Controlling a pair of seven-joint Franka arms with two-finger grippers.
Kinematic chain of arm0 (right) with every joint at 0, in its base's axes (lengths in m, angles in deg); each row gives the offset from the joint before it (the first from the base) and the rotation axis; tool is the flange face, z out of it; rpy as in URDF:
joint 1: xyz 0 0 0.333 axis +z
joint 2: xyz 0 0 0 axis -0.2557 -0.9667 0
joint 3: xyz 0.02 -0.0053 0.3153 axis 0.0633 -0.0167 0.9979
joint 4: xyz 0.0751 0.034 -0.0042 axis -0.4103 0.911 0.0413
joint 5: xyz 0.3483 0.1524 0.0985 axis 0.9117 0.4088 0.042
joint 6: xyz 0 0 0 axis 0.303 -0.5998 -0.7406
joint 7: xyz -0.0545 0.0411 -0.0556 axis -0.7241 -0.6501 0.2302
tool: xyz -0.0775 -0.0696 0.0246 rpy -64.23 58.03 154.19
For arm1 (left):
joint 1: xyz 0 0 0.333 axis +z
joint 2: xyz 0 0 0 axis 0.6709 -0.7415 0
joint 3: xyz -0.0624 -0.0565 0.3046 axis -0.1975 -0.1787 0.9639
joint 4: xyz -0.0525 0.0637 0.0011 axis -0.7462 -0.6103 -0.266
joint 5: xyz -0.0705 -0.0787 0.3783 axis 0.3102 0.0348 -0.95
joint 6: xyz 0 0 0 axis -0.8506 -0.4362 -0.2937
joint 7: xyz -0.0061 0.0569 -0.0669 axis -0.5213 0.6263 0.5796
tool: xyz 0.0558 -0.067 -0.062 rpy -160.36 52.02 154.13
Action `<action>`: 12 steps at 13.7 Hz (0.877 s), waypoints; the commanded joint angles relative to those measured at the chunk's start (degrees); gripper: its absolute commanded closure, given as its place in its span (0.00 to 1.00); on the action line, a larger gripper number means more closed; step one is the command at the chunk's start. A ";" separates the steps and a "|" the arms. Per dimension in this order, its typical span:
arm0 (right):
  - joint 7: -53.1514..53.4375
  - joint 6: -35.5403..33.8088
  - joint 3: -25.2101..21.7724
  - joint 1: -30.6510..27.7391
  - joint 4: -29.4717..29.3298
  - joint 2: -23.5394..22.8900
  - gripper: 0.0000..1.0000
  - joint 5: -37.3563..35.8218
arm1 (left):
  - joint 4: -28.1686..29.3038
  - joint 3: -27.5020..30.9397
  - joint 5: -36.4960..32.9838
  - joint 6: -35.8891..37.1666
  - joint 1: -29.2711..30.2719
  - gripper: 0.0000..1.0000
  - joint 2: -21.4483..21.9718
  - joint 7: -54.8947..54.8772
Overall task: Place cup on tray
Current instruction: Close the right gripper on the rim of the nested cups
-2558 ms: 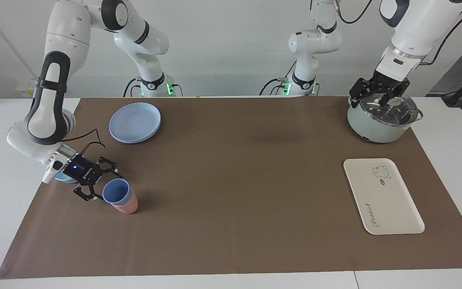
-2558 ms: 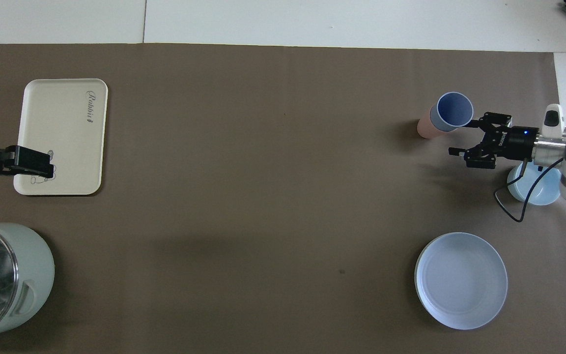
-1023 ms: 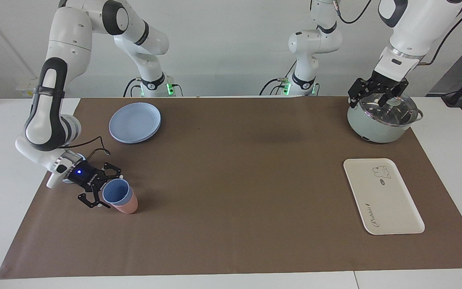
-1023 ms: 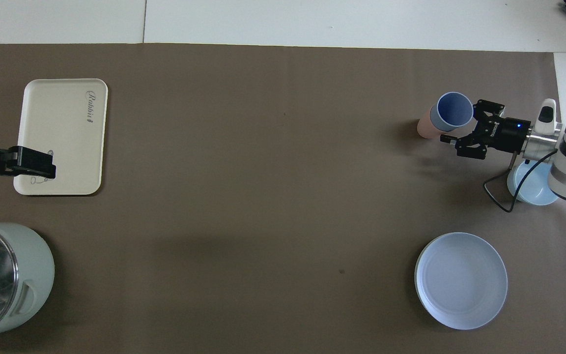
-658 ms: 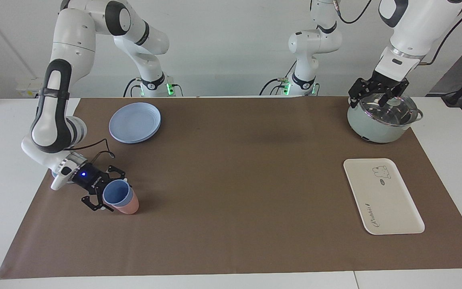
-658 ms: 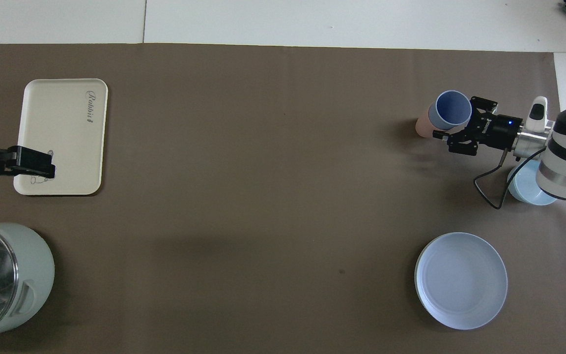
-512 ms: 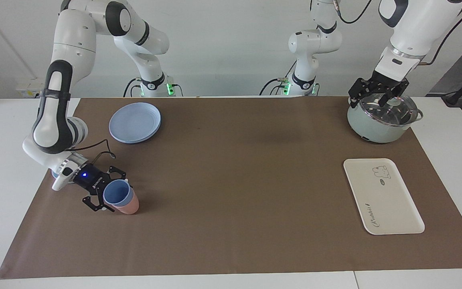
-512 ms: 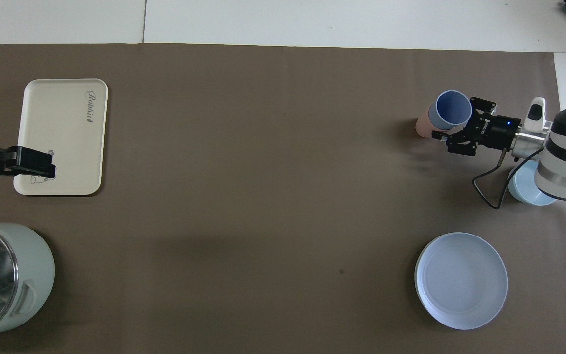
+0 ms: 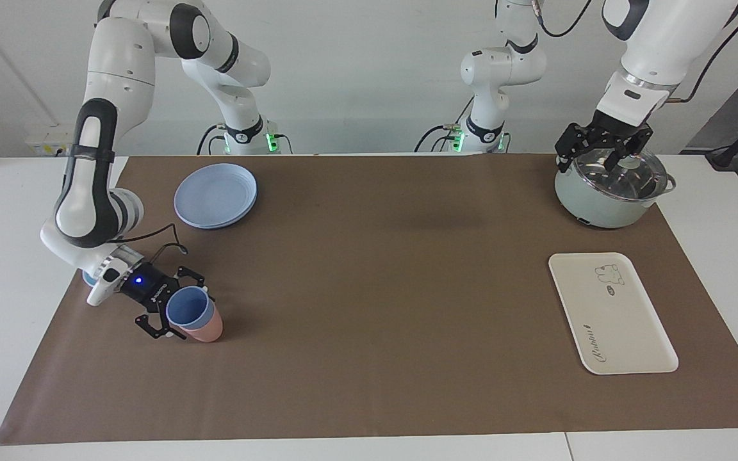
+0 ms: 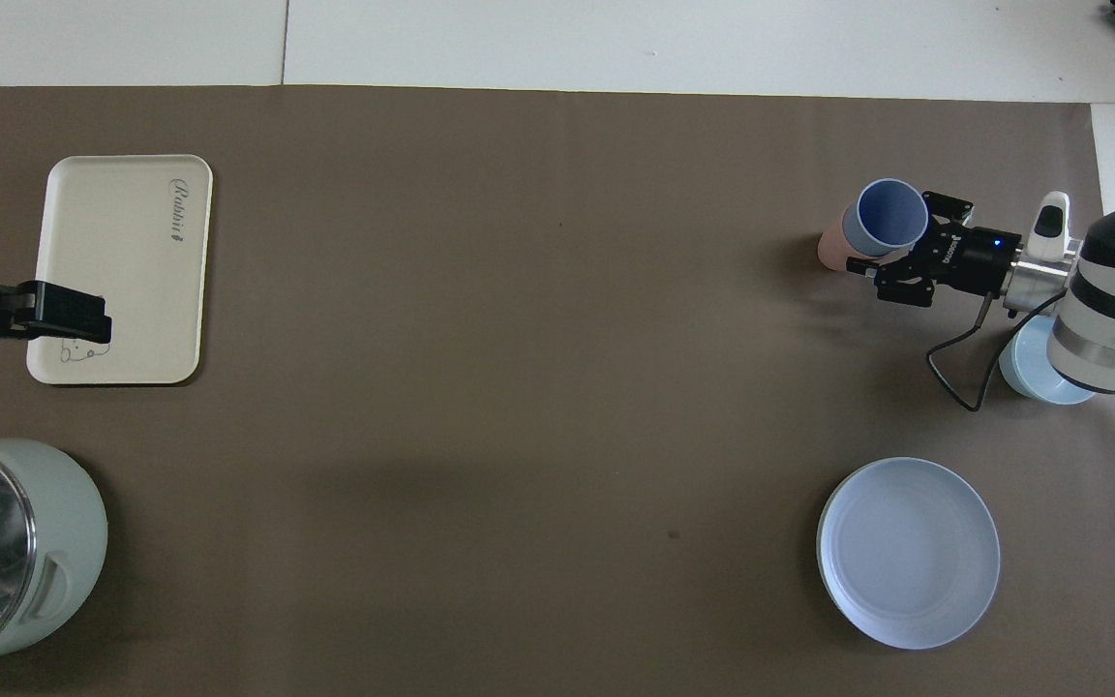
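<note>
The periwinkle-blue cup [image 9: 184, 309] sits nested inside a salmon-pink tumbler [image 9: 210, 330] on the brown mat at the right arm's end of the table; it also shows in the overhead view [image 10: 891, 215]. My right gripper [image 9: 180, 307] is open, low at the mat, with one finger on each side of the blue cup's upper part; it also shows in the overhead view [image 10: 898, 237]. The cream-white tray [image 9: 619, 320] lies bare at the left arm's end [image 10: 122, 281]. My left gripper [image 9: 603, 148] waits high over the tray.
A pale green pot [image 9: 612, 195] with a glass lid stands nearer to the robots than the tray. A round blue plate [image 9: 215, 195] lies nearer to the robots than the cups. A light-blue bowl [image 10: 1037, 373] sits under the right arm's wrist.
My right gripper has slid along the mat toward the cups, and its fingers now straddle the blue cup. The left arm has barely moved.
</note>
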 commanded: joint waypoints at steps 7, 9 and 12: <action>-2.86 0.60 0.30 0.89 -0.27 -0.88 0.39 2.39 | 0.34 0.14 1.55 -1.55 -0.61 0.01 0.65 -1.22; -2.25 0.68 0.30 1.68 -0.27 -0.88 1.00 2.48 | 0.34 0.14 1.81 -1.55 -0.53 0.01 0.65 -1.22; -1.20 0.60 0.30 1.76 -0.36 -0.79 1.00 2.48 | 0.25 0.14 1.90 -1.81 -0.61 0.02 0.65 -1.13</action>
